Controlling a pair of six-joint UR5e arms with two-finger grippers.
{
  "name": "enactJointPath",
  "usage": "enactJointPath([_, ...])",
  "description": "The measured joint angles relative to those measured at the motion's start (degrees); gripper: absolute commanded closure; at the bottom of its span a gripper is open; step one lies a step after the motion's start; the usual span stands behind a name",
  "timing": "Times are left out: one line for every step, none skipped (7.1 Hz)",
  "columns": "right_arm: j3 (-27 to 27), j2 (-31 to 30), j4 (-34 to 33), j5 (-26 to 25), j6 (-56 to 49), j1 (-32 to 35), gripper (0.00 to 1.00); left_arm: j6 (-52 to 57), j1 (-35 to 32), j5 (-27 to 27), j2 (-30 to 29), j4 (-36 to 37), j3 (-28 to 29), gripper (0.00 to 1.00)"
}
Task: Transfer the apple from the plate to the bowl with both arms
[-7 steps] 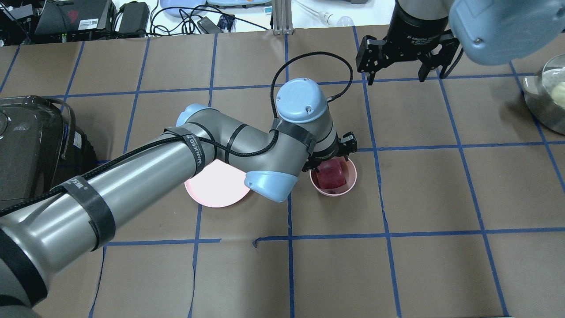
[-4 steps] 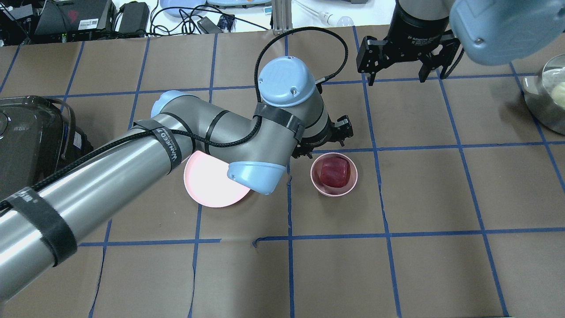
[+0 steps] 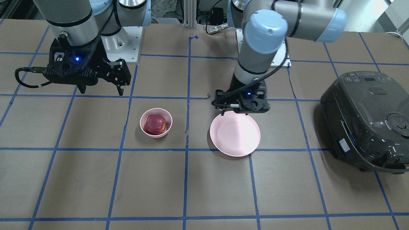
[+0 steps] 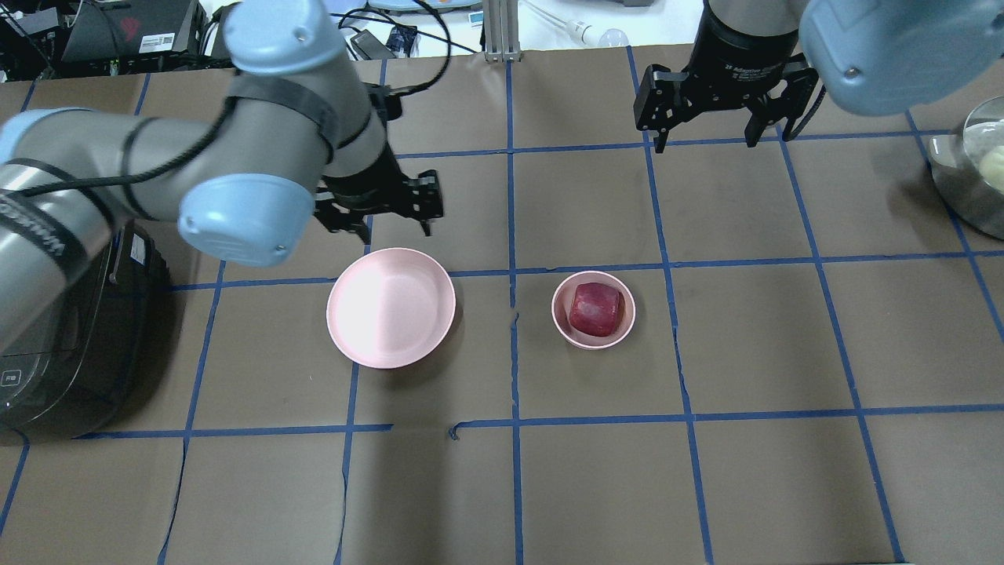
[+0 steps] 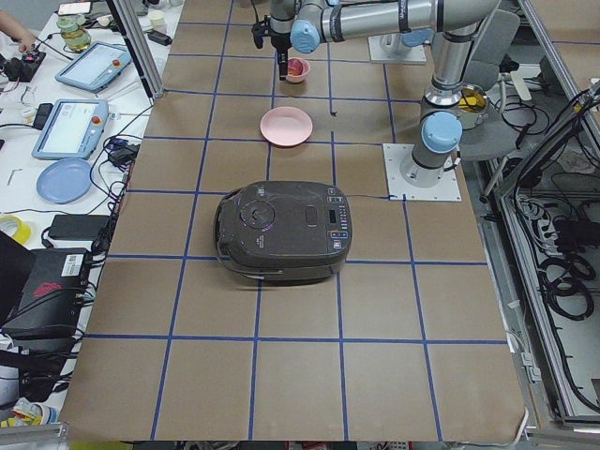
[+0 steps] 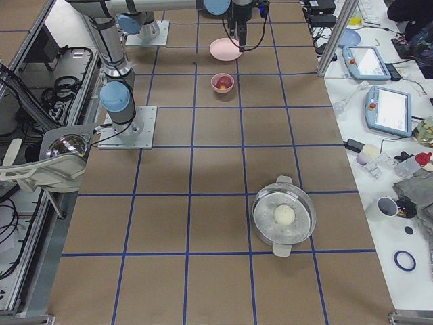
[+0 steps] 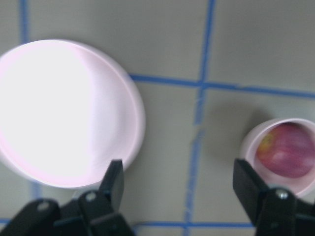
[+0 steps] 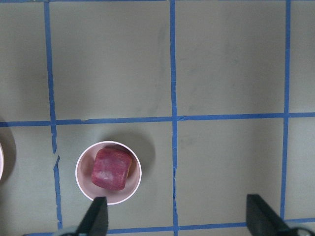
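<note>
The dark red apple (image 4: 594, 308) lies inside the small pink bowl (image 4: 558, 318), right of the wide pink plate (image 4: 391, 318), which holds nothing. My left gripper (image 4: 398, 227) is open and empty, hanging just beyond the plate's far edge. Its wrist view shows the plate (image 7: 59, 113) at left and the apple (image 7: 285, 150) in the bowl at right. My right gripper (image 4: 706, 141) is open and empty, high beyond the bowl. Its wrist view looks down on the apple (image 8: 112, 168). The front view shows the apple (image 3: 155, 124), the bowl (image 3: 156, 135) and the plate (image 3: 235, 134).
A black rice cooker (image 4: 63, 314) stands at the table's left end, close to my left arm. A steel pot (image 4: 973, 173) with a pale ball inside sits at the far right edge. Blue tape lines grid the brown table.
My left arm has lifted off the bowl and swung back left, to beyond the plate's far edge. The apple has stayed in the bowl. The right arm has not moved.
</note>
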Motion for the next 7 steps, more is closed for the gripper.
enactJointPath([0.0,0.0,0.0,0.0,0.0,0.0,0.00,5.4,3.9,2.6,2.1,-1.7,0.6,0.17])
enactJointPath([0.0,0.0,0.1,0.0,0.0,0.0,0.00,7.7,5.9,3.7,3.8,-3.4,1.8,0.17])
enactJointPath([0.0,-0.1,0.1,0.0,0.0,0.0,0.00,8.4,6.5,3.5,5.2,-6.5,4.0,0.16])
enactJointPath([0.0,-0.1,0.1,0.0,0.0,0.0,0.00,8.5,6.9,1.8,6.0,-10.8,7.6,0.15])
enactJointPath([0.0,-0.1,0.1,-0.1,-0.1,0.0,0.00,8.3,7.2,0.2,6.4,-14.8,10.9,0.04])
enactJointPath([0.0,-0.1,0.1,-0.1,0.0,0.0,0.00,7.9,7.2,-0.6,6.5,-16.8,12.3,0.00])
enactJointPath([0.0,-0.1,0.1,-0.1,0.0,0.0,0.00,7.7,7.4,-1.0,6.5,-17.5,12.8,0.00])
